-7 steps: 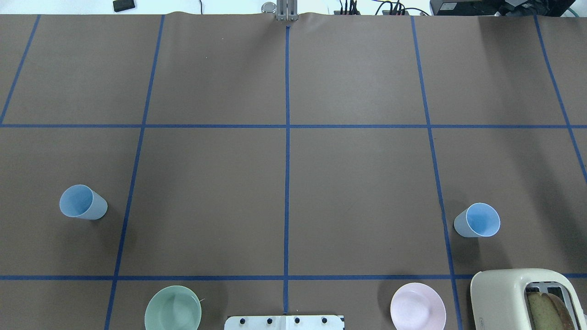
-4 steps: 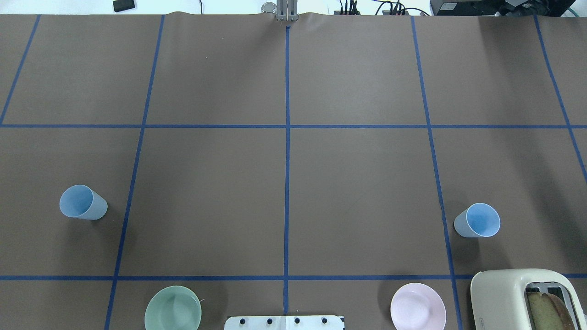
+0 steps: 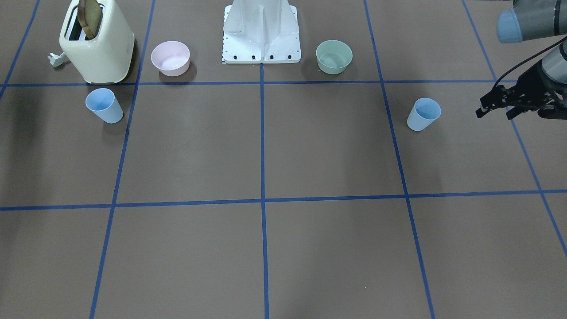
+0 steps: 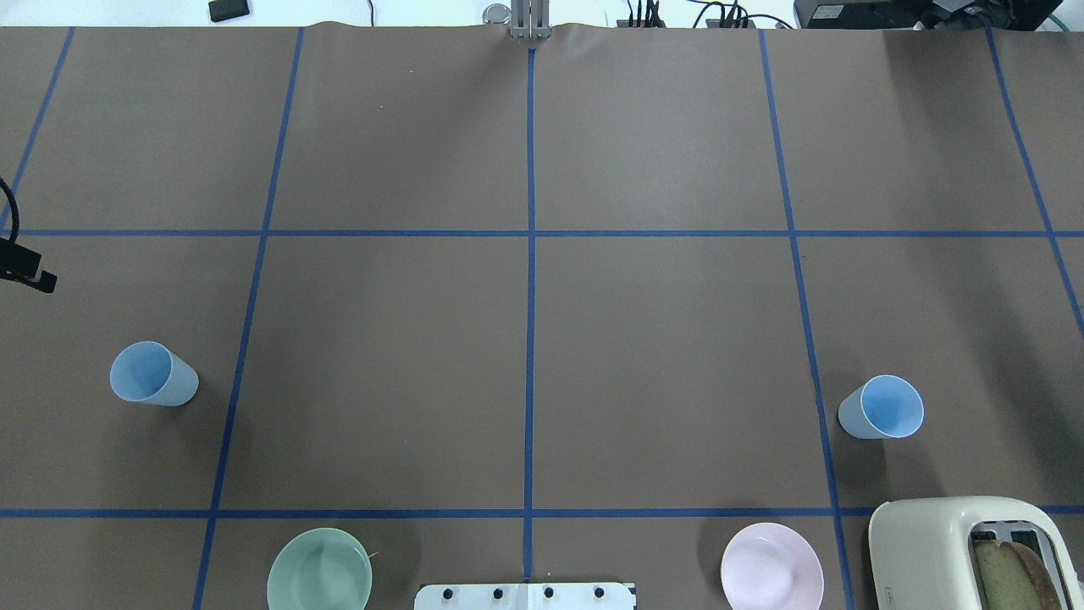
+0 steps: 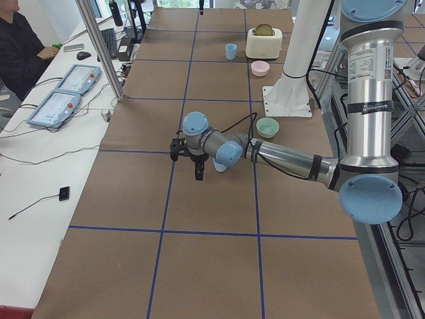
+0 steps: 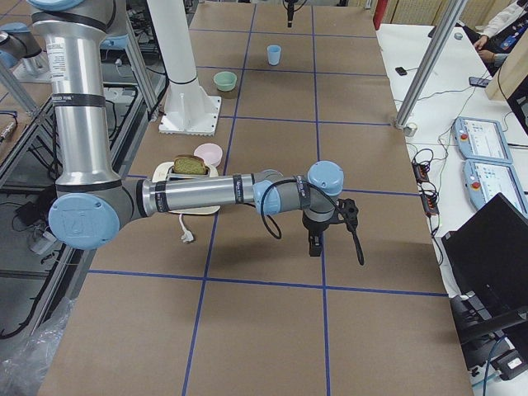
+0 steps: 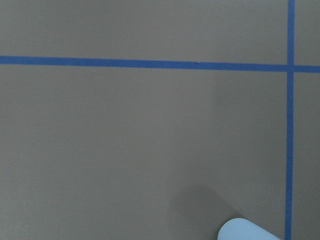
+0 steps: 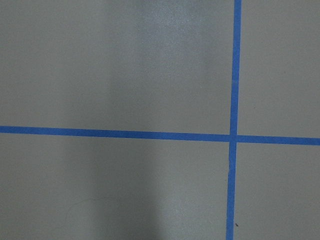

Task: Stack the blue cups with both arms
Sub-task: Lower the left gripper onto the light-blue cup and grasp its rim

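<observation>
Two pale-blue cups stand upright on the brown table. The left cup (image 4: 152,375) (image 3: 423,114) is on my left side, and its edge shows at the bottom of the left wrist view (image 7: 245,232). The right cup (image 4: 882,407) (image 3: 104,105) stands near the toaster. My left gripper (image 3: 494,116) (image 5: 187,166) hovers open and empty, out beyond the left cup, with only its tip at the overhead view's left edge (image 4: 34,275). My right gripper (image 6: 330,243) shows in the exterior right view and at the top edge of the exterior left view, above the table, and I cannot tell whether it is open or shut.
A cream toaster (image 4: 931,551) with bread in it stands by the right cup. A pink bowl (image 4: 771,568) and a green bowl (image 4: 319,569) flank the white pedestal (image 3: 261,31). An operator (image 5: 20,46) sits at a side desk.
The tip of my left gripper has come into the overhead view at its left edge. Both cups stand where they were.
</observation>
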`<state>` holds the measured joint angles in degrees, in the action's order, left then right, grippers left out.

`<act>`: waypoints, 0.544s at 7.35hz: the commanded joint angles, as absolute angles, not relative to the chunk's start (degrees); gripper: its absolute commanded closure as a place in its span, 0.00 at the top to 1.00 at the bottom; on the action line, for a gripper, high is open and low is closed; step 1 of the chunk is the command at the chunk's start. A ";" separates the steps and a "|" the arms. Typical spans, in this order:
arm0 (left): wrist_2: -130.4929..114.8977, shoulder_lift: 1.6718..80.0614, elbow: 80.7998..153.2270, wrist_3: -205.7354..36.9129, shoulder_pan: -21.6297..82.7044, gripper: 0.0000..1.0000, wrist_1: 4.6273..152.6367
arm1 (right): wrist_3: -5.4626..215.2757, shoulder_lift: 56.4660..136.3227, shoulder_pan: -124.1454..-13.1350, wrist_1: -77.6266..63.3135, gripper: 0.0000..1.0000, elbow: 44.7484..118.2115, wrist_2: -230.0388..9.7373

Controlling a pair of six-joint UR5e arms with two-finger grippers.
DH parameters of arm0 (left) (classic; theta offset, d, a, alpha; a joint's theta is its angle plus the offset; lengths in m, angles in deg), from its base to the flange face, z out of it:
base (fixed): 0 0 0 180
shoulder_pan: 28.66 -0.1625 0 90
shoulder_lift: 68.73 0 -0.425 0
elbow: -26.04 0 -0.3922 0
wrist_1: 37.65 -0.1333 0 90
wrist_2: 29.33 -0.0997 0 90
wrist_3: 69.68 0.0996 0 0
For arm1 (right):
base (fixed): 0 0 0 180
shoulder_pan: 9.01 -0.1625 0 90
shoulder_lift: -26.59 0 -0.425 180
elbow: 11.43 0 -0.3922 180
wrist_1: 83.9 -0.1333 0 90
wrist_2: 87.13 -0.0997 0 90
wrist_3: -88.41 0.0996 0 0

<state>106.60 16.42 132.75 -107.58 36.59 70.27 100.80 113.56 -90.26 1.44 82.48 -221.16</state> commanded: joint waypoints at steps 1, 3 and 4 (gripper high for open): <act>104.01 16.17 132.74 -112.99 32.62 0.99 73.87 | 100.89 113.51 -90.13 1.44 1.00 82.44 -221.16; 103.91 16.09 132.74 -114.86 30.59 0.98 75.11 | 100.89 113.51 -90.13 1.44 1.00 82.44 -221.16; 103.91 15.74 132.66 -114.86 29.45 0.98 76.33 | 100.89 113.51 -90.13 1.44 1.00 82.44 -221.16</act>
<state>104.01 16.03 132.72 -114.44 30.80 75.10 100.86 113.52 -90.14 1.44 82.44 -221.16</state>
